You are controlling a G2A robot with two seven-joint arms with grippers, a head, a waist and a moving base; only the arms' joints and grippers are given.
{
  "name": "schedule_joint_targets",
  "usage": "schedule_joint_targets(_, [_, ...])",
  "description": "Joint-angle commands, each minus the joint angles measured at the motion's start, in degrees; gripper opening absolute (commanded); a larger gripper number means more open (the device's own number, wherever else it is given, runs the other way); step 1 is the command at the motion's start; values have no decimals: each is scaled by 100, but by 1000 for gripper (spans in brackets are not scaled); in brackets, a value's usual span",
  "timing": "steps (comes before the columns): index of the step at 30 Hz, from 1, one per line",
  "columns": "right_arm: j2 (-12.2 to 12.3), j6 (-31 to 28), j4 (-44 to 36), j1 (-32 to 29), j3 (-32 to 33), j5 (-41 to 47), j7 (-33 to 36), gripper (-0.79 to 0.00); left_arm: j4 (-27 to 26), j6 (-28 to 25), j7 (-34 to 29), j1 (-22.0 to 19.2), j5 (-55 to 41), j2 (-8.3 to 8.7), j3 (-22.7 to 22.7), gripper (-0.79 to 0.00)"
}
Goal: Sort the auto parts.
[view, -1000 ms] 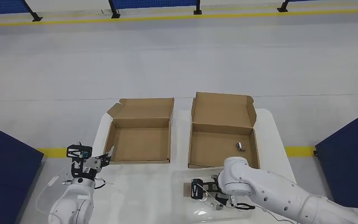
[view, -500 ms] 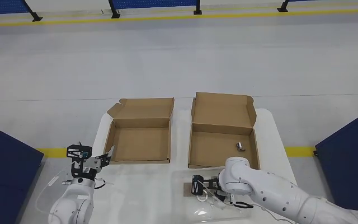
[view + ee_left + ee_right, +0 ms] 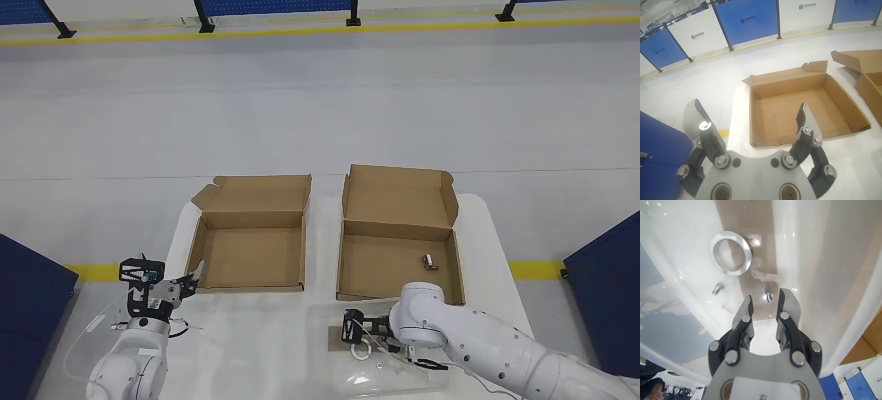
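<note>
In the right wrist view a small silver bolt point(image 3: 769, 294) lies in a clear plastic tray point(image 3: 810, 256), just ahead of and between the tips of my closing right gripper point(image 3: 765, 299). A second bolt point(image 3: 717, 289) and a metal ring point(image 3: 730, 253) lie farther along the tray. In the top view the right gripper point(image 3: 368, 335) hangs over the tray point(image 3: 345, 380) at the table's front. My left gripper point(image 3: 748, 104) stands open and holds nothing, near the front left corner of the left cardboard box point(image 3: 800, 106). In the top view the left gripper point(image 3: 192, 272) is at the table's left edge.
Two open cardboard boxes sit side by side at the back: the left box point(image 3: 250, 257) is bare inside, and the right box point(image 3: 385, 270) holds one small metal part point(image 3: 430, 261). A brown pad point(image 3: 333, 341) lies under the tray.
My right gripper has shifted slightly toward the boxes over the tray. The left arm has not moved.
</note>
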Motion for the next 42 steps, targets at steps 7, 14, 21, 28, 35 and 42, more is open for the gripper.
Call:
schedule_joint_targets(7, [-70, -21, 127, -20, 39, -23, 6, -573, 0, 0, 0, 0, 0, 0, 0, 0])
schedule_joint_targets(14, [-113, -85, 211, -37, 98, -21, 0, -619, 0, 0, 0, 0, 0, 0, 0, 0])
schedule_joint_targets(21, [-143, -178, 270, -49, 174, -13, -28, -785, 0, 0, 0, 0, 0, 0, 0, 0])
schedule_joint_targets(28, [-24, -192, -188, -199, 430, 132, 280, -785, 0, 0, 0, 0, 0, 0, 0, 0])
schedule_joint_targets(35, [267, -265, -961, -497, 864, 402, 669, -785, 0, 0, 0, 0, 0, 0, 0, 0])
schedule_joint_targets(42, [267, -265, -961, -497, 864, 402, 669, -785, 0, 0, 0, 0, 0, 0, 0, 0])
